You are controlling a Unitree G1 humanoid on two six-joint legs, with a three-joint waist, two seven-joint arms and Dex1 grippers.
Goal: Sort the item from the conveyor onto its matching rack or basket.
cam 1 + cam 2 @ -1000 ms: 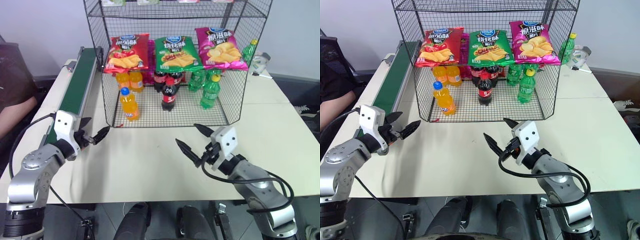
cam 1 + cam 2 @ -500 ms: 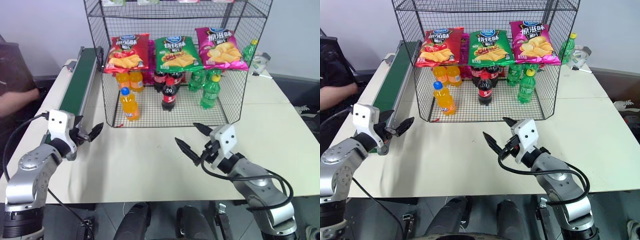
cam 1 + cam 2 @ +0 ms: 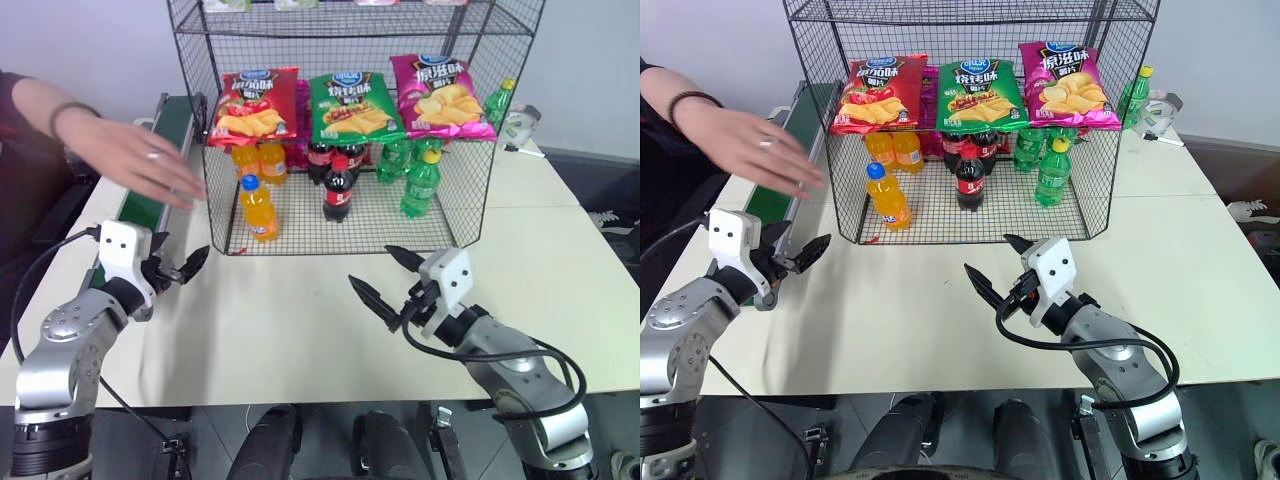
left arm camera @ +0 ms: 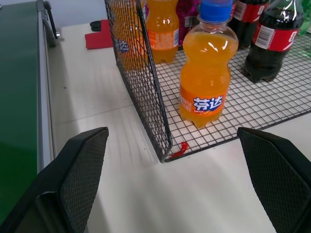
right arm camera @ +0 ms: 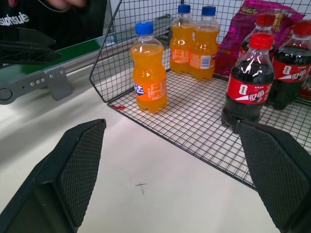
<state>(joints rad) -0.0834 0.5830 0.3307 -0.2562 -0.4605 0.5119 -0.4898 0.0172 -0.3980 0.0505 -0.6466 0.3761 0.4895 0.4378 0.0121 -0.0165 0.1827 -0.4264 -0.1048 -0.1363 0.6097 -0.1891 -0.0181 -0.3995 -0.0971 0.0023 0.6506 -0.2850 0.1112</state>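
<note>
The item, a small orange soda bottle [image 3: 259,208] with a blue cap, stands upright on the floor of the black wire rack [image 3: 352,228], near its front left corner. The left wrist view shows this bottle [image 4: 206,68] just to the right of the side mesh. The dark-green conveyor [image 3: 168,125] runs along the table's left side. My left gripper [image 3: 180,254] hovers open and empty between the conveyor and the rack's corner. My right gripper [image 3: 372,268] is open and empty over the table in front of the rack.
A person's hand [image 3: 140,165] reaches over the conveyor toward the rack's left wall. Two more orange bottles [image 3: 258,160], cola bottles [image 3: 338,188] and green bottles [image 3: 420,185] stand in the rack. Chip bags [image 3: 352,105] hang across its front.
A person's hand has come in from the left and now stretches over the conveyor. Both of my arms have stayed where they were.
</note>
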